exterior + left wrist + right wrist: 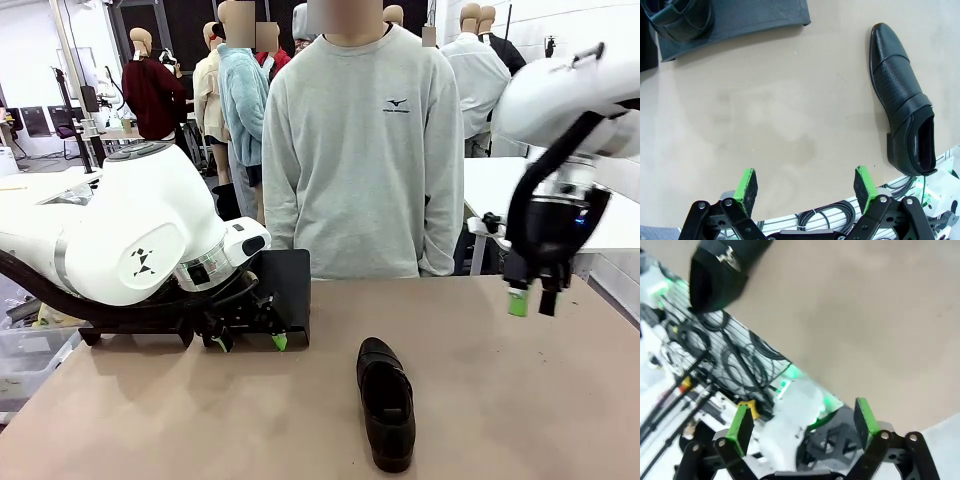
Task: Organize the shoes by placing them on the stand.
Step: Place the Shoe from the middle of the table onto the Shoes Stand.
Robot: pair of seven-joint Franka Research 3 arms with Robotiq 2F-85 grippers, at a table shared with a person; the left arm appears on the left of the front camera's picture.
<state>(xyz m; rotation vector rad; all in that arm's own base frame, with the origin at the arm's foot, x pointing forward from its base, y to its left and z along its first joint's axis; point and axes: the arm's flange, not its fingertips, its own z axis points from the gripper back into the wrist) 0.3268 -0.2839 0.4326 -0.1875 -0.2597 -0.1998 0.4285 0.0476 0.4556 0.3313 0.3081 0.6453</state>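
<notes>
A small dark logo with a line of tiny lettering beneath it sits on the chest of the person's grey sweatshirt [397,105]; the lettering is too small to read. No other text, label, number or sign can be read.

One shoe [387,402] lies mid-tabletop [500,400]; the stand [285,285] sits behind it to the left, seemingly with another shoe [680,20] on it.
</notes>
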